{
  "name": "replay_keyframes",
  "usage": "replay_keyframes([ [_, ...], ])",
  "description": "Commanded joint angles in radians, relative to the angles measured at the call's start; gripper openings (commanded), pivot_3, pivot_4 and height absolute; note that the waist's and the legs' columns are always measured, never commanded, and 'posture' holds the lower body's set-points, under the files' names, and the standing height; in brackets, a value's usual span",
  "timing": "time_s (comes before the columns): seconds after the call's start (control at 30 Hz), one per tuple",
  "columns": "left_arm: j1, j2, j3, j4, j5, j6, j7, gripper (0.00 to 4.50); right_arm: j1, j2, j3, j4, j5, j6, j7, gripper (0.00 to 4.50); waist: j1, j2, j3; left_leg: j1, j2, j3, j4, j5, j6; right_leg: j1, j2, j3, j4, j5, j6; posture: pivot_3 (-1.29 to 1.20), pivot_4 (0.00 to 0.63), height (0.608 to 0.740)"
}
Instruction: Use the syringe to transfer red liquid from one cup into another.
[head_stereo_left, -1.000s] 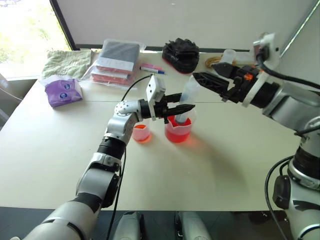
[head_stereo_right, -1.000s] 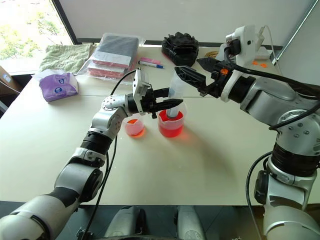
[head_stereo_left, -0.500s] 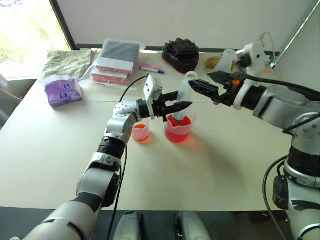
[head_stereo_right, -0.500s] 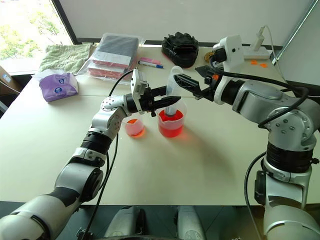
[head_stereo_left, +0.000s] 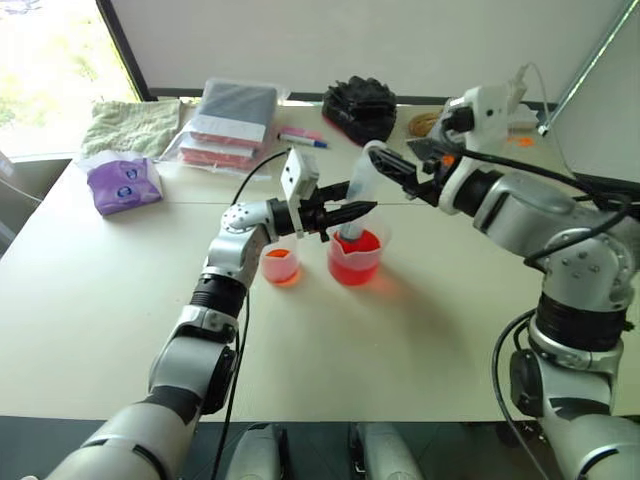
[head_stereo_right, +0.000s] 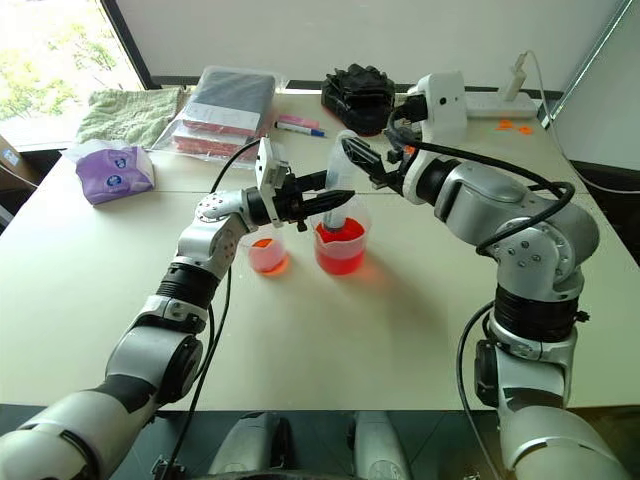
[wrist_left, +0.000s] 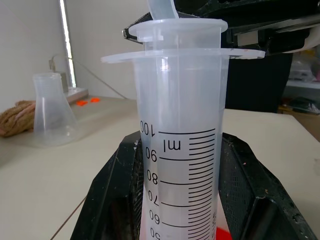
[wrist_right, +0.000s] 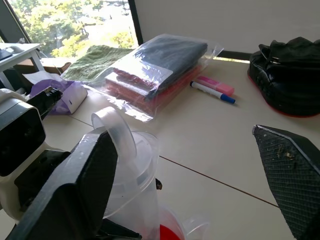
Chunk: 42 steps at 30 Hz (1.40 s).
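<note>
- We see the left pincer (head_stereo_left: 345, 212) clamped on the syringe (head_stereo_left: 357, 200), upright in the beaker (head_stereo_left: 355, 258) of red liquid (head_stereo_left: 354, 266).
- Right pincer (head_stereo_left: 392, 166) spread apart at the plunger top.
- Small cup (head_stereo_left: 281, 265) beside the beaker on the table (head_stereo_left: 400, 340).

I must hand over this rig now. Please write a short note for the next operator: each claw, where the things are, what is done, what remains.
Left claw: shut on the large clear plastic syringe, holding it upright with its tip in the wider clear beaker of red liquid.
Right claw: open, fingers either side of the syringe's plunger ring, not gripping.
Smaller clear cup: beside the beaker, a little red liquid inside.
Done: syringe placed in the beaker.
Left: grip the plunger, draw liquid, move to the small cup, empty it.
</note>
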Motion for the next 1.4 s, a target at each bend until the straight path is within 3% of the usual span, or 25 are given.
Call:
replay_keyframes([
  [0.03,-0.011,-0.013,-0.001,-0.052,-0.015,-0.021,-0.024,1.54,-0.013,0.029,-0.017,-0.034,-0.032,-0.002,-0.055,2.29,0.0,0.0,0.0,0.0,0.0,0.0,0.0,0.0,0.0,0.0,0.0,0.0,0.0,0.0,0.0,0.0,0.15,0.74],
  [0.13,-0.01,-0.016,-0.001,-0.053,-0.016,-0.022,-0.026,1.54,-0.014,0.061,-0.02,-0.051,-0.026,0.006,-0.074,0.66,0.0,0.0,0.0,0.0,0.0,0.0,0.0,0.0,0.0,0.0,0.0,0.0,0.0,0.0,0.0,0.0,0.15,0.74],
  [0.2,-0.009,-0.018,-0.001,-0.052,-0.016,-0.023,-0.027,1.54,-0.014,0.074,-0.022,-0.06,-0.024,0.013,-0.08,0.02,0.0,0.0,0.0,0.0,0.0,0.0,0.0,0.0,0.0,0.0,0.0,0.0,0.0,0.0,0.0,0.0,0.15,0.74],
  [1.4,0.082,-0.034,-0.035,-0.152,-0.016,0.017,-0.024,1.54,-0.148,0.09,-0.165,0.008,0.075,-0.07,-0.112,0.02,-0.001,0.0,0.0,0.0,0.0,-0.001,0.0,0.0,0.0,0.0,0.0,0.0,0.0,0.0,0.0,0.0,0.15,0.74],
])
